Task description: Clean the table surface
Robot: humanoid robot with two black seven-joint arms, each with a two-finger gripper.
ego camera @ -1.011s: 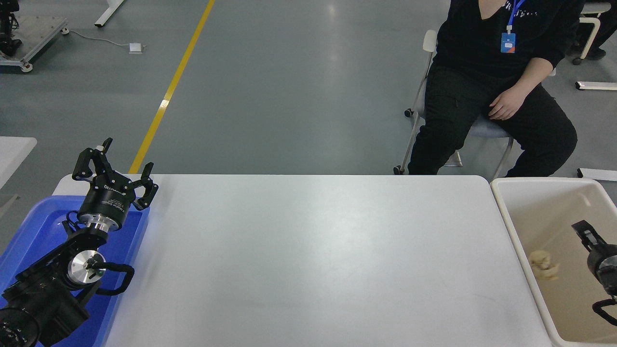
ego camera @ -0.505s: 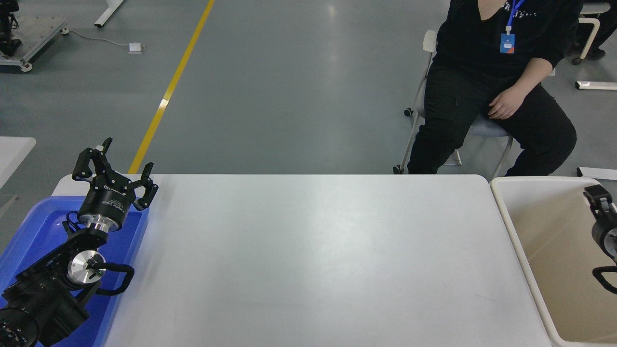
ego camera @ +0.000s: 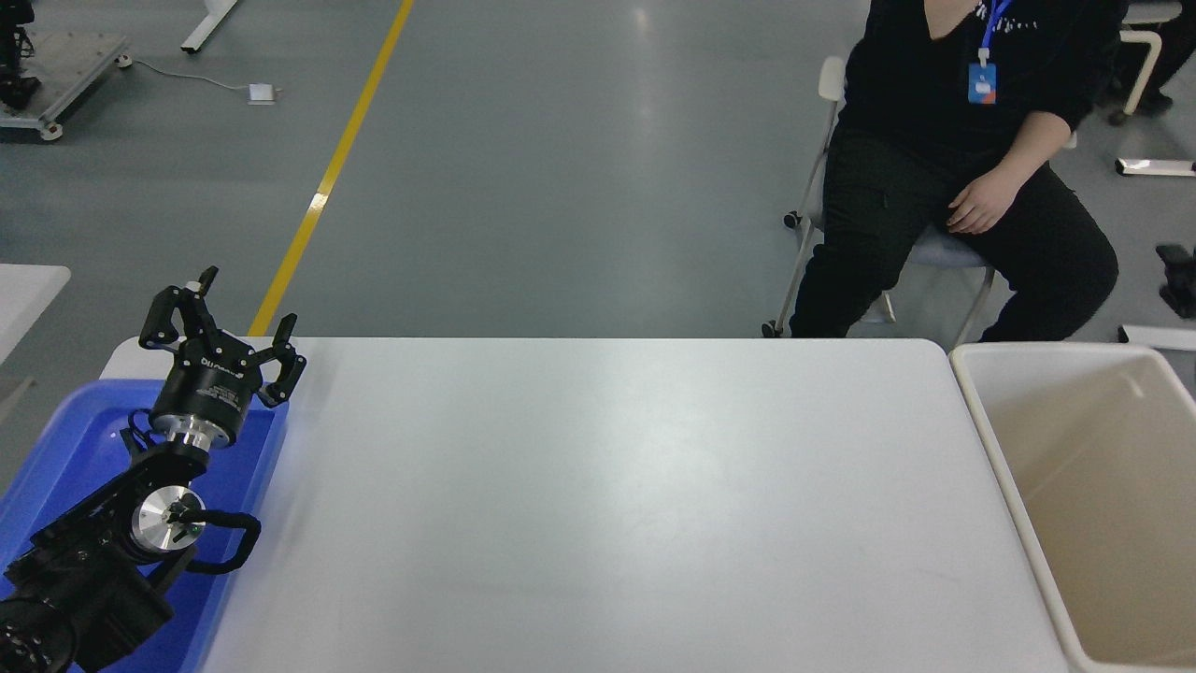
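The table surface (ego camera: 607, 505) is a wide white top with rounded corners, and nothing lies on it. My left arm is parked at the lower left over the blue tray, with its gripper (ego camera: 224, 313) open and empty above the tray's far end. Only a small black part of my right gripper (ego camera: 1179, 276) shows at the right edge, raised above and beyond the beige bin (ego camera: 1004, 467). I cannot see whether it is open or shut. The part of the bin that shows holds nothing.
A blue plastic tray (ego camera: 65, 439) sits at the table's left end under my left arm. A person in black (ego camera: 953, 178) sits on a chair beyond the far right corner. A yellow floor line (ego camera: 327, 178) runs behind the table.
My right gripper rose out of the bin and moved up along the right edge, nearly out of view. The crumpled pale lump seen in the bin a second ago no longer shows.
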